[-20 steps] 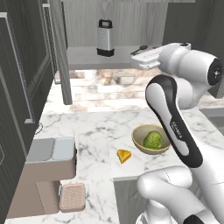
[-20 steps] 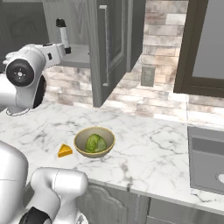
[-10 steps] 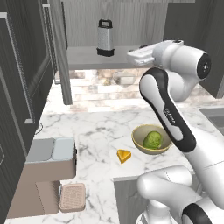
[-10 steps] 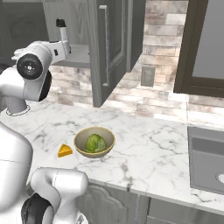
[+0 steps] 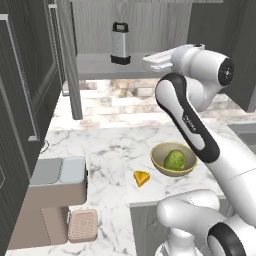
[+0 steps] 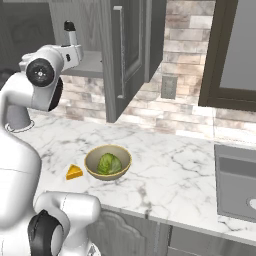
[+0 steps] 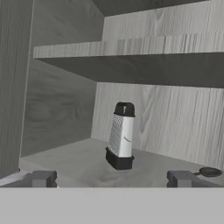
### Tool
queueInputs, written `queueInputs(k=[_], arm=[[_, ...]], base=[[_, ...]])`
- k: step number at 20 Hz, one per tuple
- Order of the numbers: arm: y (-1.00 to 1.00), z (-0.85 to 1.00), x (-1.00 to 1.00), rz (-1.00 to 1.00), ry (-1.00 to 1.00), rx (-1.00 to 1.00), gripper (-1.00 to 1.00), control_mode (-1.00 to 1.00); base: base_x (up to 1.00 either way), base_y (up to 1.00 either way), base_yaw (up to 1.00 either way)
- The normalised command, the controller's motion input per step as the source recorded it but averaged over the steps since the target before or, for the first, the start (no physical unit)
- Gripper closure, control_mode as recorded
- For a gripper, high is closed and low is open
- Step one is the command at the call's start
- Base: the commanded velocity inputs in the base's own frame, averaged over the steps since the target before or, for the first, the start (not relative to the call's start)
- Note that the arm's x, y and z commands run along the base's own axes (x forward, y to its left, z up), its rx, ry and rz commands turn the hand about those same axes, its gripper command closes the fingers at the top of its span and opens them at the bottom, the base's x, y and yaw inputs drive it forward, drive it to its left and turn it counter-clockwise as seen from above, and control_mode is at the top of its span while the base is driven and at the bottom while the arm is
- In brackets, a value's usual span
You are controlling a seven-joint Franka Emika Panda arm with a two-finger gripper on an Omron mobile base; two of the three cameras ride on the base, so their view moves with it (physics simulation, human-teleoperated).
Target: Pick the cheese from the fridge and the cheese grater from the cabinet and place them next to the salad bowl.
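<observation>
- Gripper (image 7: 111, 178): the white arm's two-finger end effector, raised to the level of the cabinet floor. Its two dark tips stand wide apart at the bottom of the hand view, with nothing between them.
- Cheese grater (image 7: 120, 135): a silver tapered box grater with a black top handle and black base, standing upright on the floor of the dark grey wall cabinet (image 5: 95, 65), near its wood-grain back panel and under the single plain shelf (image 7: 131, 46).
- Governing relation: in the hand view the grater lies straight ahead of the open jaws, almost centred between the two tips but deeper in the cabinet and clearly apart from them. Its long axis is vertical, and the line joining the tips runs level across it, so a level approach would probably bring the two tips to opposite sides of the body.
- Left base view: the grater (image 5: 119, 43) stands to the left of the white hand, which points towards it across the cabinet opening; a gap remains between them.
- Neighbouring object: a small black spoon (image 7: 209, 172) lies on the cabinet floor off to the right in the hand view, well apart from the grater.
- Other task items: the small yellow-orange cheese wedge (image 5: 142, 178) already rests on the white marble counter (image 5: 110, 150), just beside the round tan salad bowl (image 5: 173, 159) holding a green lettuce ball.
- Judged step: reaching in for the grater, grasp not yet made.
</observation>
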Motion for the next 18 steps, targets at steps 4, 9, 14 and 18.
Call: queueInputs(k=[4, 9, 14, 18], arm=[[0.0, 0.0, 0.16, 0.0, 0.03, 0.01, -1.0, -1.0], [0.0, 0.01, 0.16, 0.0, 0.02, 0.01, -1.0, -1.0], [0.0, 0.04, 0.2, 0.0, 0.04, 0.0, -1.0, -1.0], [0.0, 0.0, 0.24, 0.0, 0.02, 0.0, -1.0, -1.0]], base=[[0.0, 0.0, 0.0], [0.0, 0.0, 0.0], [0.0, 0.0, 0.0], [0.0, 0.0, 0.0]])
